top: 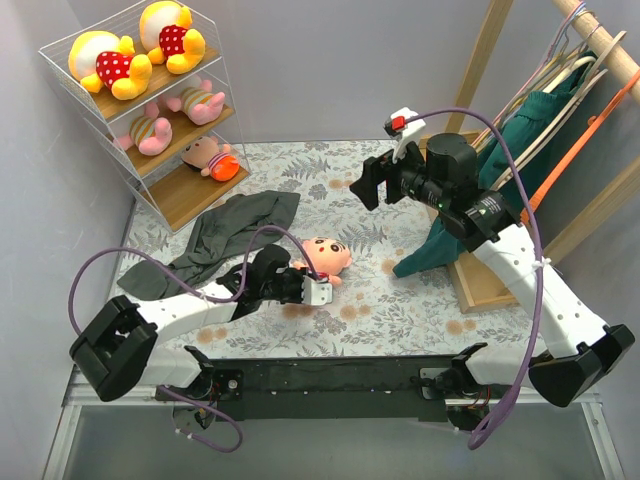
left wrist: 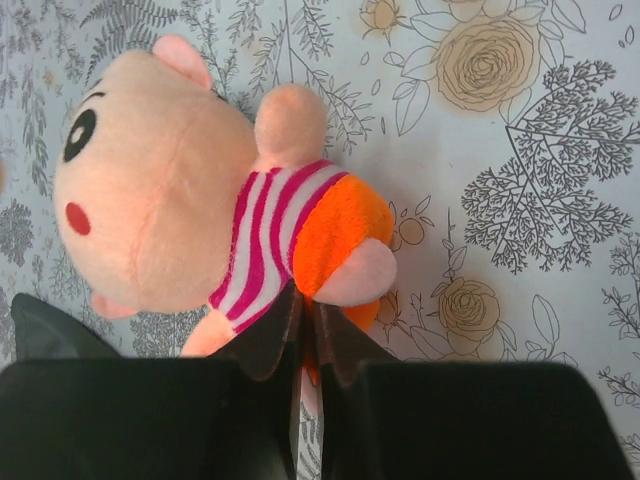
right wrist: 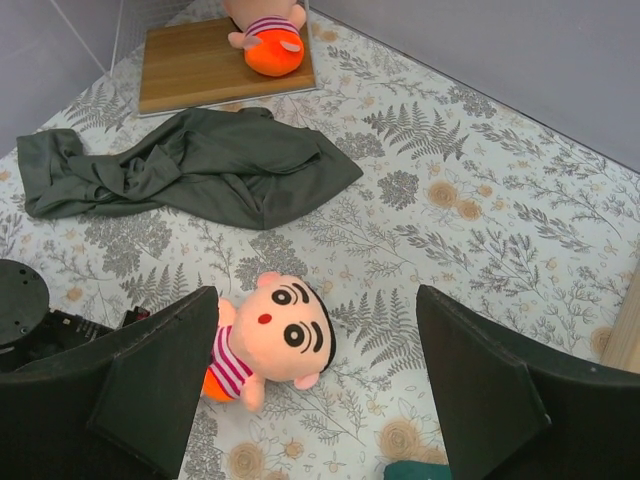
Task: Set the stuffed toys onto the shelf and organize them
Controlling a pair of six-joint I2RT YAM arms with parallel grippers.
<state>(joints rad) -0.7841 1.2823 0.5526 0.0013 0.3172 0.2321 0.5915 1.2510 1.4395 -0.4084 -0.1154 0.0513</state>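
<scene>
Peach-orange doll (left wrist: 200,200) lying on floral bench (top: 420,300), left hand (left wrist: 305,305) at its leg end, fingers clenched together pinching it at the orange shorts, right hand (top: 370,182) spread wide, raised well apart from it.

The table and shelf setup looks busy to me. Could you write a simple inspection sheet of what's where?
Surface: floral-print table cover, lying flat.
Job's things: shelf holds two yellow bears on top, two pink pigs in the middle and one shelved doll on the bottom board; a loose doll lies on the table.
Clutter: dark grey cloth, crumpled in front of the shelf.
Grippers: left gripper, jaws closed at the loose doll's orange shorts; right gripper, raised, jaws wide open and empty.
Cables: purple cables loop off both arms.
Surroundings: wooden clothes rack with hangers and a teal garment on the right; grey walls.
</scene>
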